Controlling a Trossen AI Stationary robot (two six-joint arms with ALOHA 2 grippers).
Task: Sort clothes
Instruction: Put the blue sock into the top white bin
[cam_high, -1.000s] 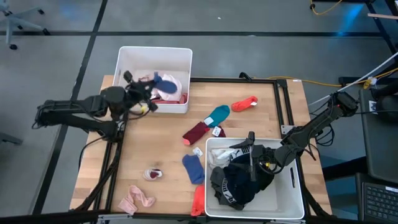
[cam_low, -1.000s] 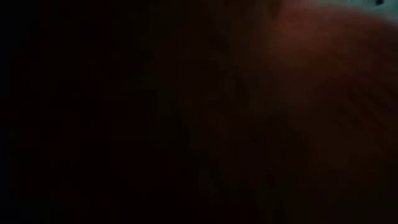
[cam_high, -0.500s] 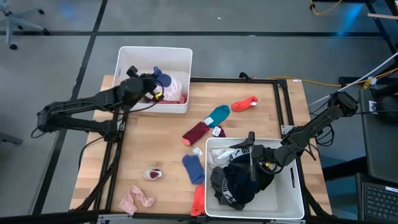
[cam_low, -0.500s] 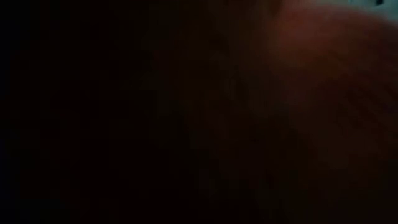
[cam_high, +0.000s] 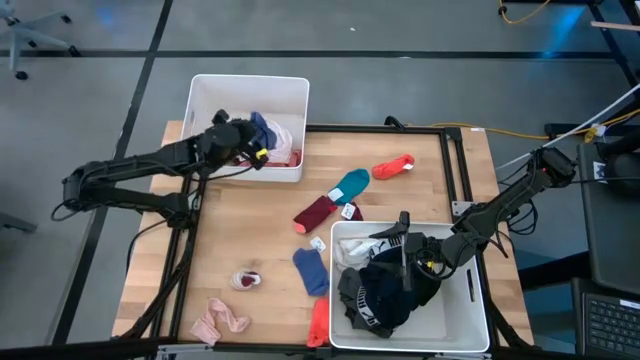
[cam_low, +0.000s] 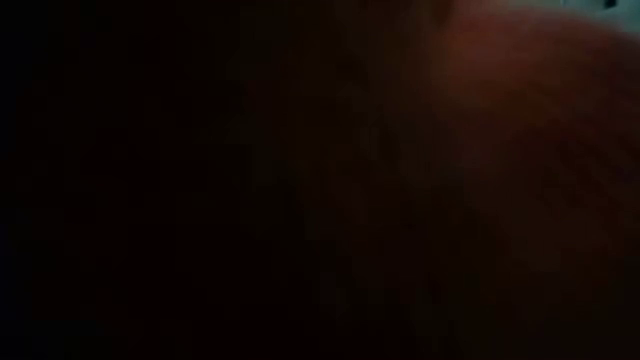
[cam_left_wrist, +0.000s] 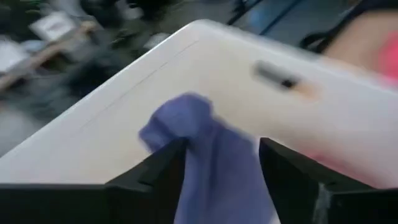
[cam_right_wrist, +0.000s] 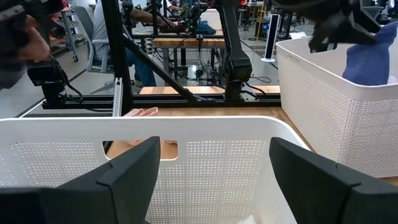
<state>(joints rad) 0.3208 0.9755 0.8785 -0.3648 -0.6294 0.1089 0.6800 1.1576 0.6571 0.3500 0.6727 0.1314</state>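
Blue sock (cam_high: 262, 127) is being let go by the opening left gripper (cam_high: 250, 140) fingers (cam_left_wrist: 155, 177), over the white bin (cam_high: 205, 95) at upper left of the high view; pink clothes (cam_high: 285, 140) lie inside that bin. Teal sock (cam_high: 350, 184), maroon sock (cam_high: 316, 212), red sock (cam_high: 393, 166) sit mid-desk (cam_high: 240, 230); another blue sock (cam_high: 311, 270), pink garment (cam_high: 220, 321) lower left. Black clothes (cam_high: 385, 290) fill the second bin (cam_high: 470, 320) at lower right, where the right gripper (cam_high: 405, 250) hovers, fingers (cam_right_wrist: 124, 180) spread apart. Low view is dark.
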